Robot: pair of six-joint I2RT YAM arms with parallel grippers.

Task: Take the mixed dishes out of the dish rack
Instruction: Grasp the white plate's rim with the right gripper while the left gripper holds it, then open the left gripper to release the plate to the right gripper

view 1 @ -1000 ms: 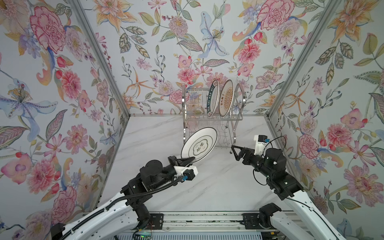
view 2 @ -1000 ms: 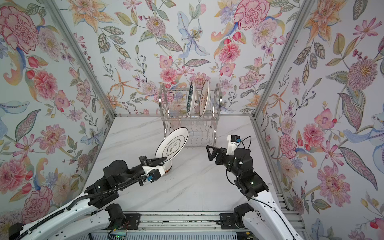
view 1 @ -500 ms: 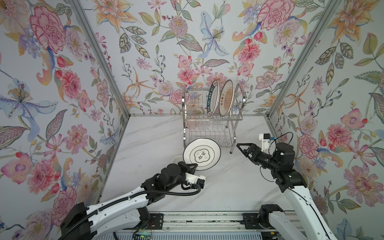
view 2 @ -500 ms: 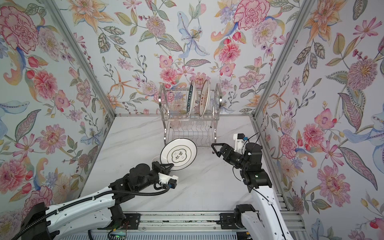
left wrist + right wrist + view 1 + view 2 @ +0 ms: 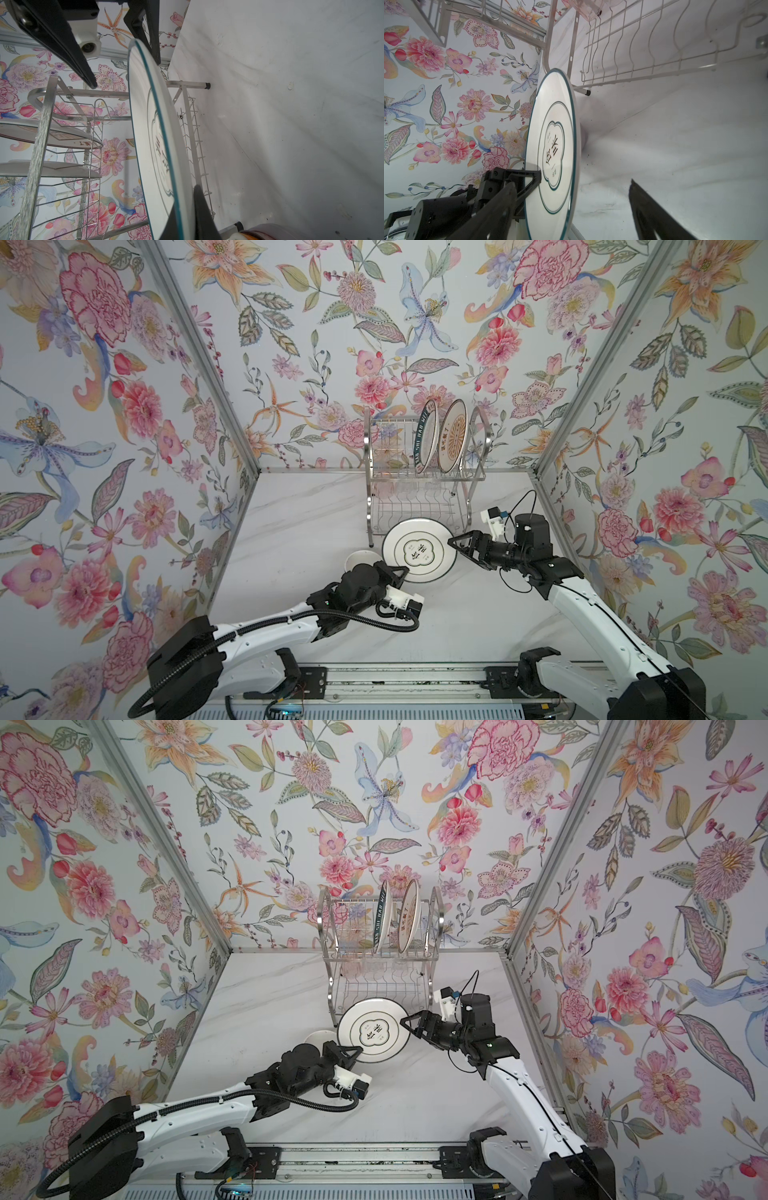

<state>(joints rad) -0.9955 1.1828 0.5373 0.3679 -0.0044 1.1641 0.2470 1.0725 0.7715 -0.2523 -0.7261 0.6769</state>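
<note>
Status as I read it from the remote station:

1. Left gripper (image 5: 405, 572) is clenched on the white plate (image 5: 419, 551), gripping its rim on the edge nearest the left arm. The left wrist view shows both fingers (image 5: 199, 207) pinching the teal-lined rim.
2. The white plate is held off the counter (image 5: 291, 531), just in front of the lower tier of the rack (image 5: 424, 489). It is tilted, with its printed face turned up toward the top camera in both top views (image 5: 374, 1029).
3. Right gripper (image 5: 455, 545) is released. Its jaws stand apart at the opposite edge of the white plate. In the left wrist view its two fingers (image 5: 83, 68) sit on either side of the rim, with a gap showing on at least one side. I cannot tell whether the other finger touches.
4. The rack stands at the back of the counter against the rear wall. Its upper tier carries two plates on edge: a green-rimmed plate (image 5: 426, 439) and, just beside it, an orange plate (image 5: 453, 435).
5. A pale bowl (image 5: 360, 561) sits on the counter beside the white plate, partly hidden behind the left gripper.
</note>
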